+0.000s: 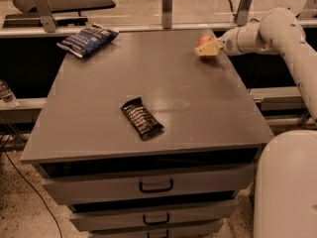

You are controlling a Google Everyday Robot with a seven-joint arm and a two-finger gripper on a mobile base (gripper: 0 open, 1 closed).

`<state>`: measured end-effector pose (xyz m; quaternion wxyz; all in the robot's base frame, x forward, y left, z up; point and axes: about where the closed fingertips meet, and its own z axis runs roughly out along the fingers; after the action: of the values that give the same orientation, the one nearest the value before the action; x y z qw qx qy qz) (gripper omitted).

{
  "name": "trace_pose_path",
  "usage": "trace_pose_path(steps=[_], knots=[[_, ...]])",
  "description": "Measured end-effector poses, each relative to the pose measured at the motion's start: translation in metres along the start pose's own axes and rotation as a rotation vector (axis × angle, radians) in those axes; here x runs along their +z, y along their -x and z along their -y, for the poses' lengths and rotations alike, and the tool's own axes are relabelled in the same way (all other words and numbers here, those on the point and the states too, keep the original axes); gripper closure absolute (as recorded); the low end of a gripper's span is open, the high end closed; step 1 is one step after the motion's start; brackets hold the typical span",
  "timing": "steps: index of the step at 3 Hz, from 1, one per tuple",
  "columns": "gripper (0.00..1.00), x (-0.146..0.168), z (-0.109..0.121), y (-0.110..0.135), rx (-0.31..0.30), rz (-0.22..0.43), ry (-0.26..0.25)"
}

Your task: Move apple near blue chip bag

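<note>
**A:** Start at the near edge. What's closest?

**B:** The grey drawer cabinet point(208, 118) that everything sits on. On its top, towards the front, a black wrapped snack bar point(141, 118) lies on a diagonal. It's not part of the job.

**A:** And the gripper?

**B:** The gripper point(209, 49) is further back, over the far right corner of the top, at the end of the white arm point(277, 31) that reaches in from the right. The apple point(203, 40) is right there with it. A tan finger lies across the apple's near side, and only the red top shows behind it. I judge the gripper to be closing around the apple but not yet holding it. I can't tell whether the apple is resting on the top or just clear of it.

**A:** Where does it have to go?

**B:** To the blue chip bag point(88, 38), which lies flat at the far left corner. Its long axis runs diagonally, from near-left to far-right, and its near-left end pokes slightly over the side.

**A:** So which way is that from the gripper?

**B:** Almost straight left in the camera view, at about the same depth and well apart. The bare back strip of the top lies between them. The carry should be mostly sideways along that strip and should stop just beside the bag's right-hand end. The snack bar sits well forward of that line, so I don't expect it to get in the way.
</note>
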<state>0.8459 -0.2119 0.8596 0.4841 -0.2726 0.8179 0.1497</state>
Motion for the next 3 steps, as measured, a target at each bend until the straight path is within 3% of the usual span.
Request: trace_pose_path(steps=[1,2,3], knots=[[0.7,-0.0154,-0.0123,0.0214,-0.062,0.03,0.019],[0.93,-0.0124,-0.0145,0.0211,-0.067,0.029,0.023],[1.0,-0.0099,-0.0158,0.0202,-0.066,0.027,0.027]])
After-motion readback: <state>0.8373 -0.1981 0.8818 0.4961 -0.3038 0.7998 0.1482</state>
